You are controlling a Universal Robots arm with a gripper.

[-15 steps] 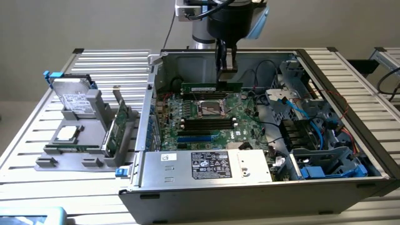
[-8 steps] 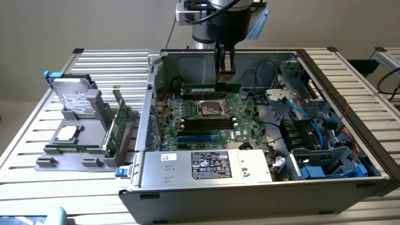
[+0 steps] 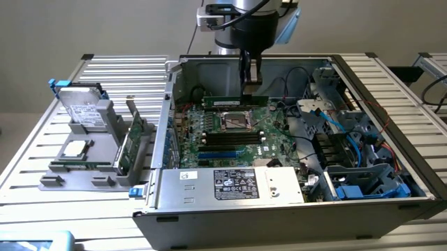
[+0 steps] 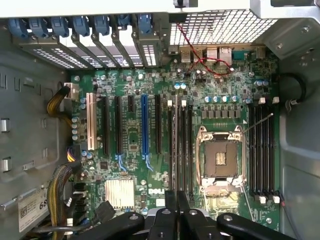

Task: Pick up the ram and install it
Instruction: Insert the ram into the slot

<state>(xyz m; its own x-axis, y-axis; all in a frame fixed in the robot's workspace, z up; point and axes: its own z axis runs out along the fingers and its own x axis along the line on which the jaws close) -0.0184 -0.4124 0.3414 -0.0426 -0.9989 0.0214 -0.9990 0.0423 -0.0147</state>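
Rightward of the grey parts holder (image 3: 84,175), inside the open case (image 3: 209,222), the end effector (image 3: 249,90) pinches the ram (image 3: 222,100) edge-down over the motherboard (image 3: 209,125) by the bare processor socket (image 3: 236,121), where any tilt could miss a memory slot (image 3: 231,137) and jam, all on a slatted metal counter (image 3: 42,151) before a plain pale wall (image 3: 84,26).

Soft, even light falls from above; the slatted table (image 3: 31,157) looks pale, almost washed out. Inside the open computer case (image 3: 231,227) it is dimmer, the ram (image 3: 235,99) shaded there. In the wrist view the motherboard (image 4: 130,150) is evenly lit, the gripper (image 4: 176,196) a dark shape.
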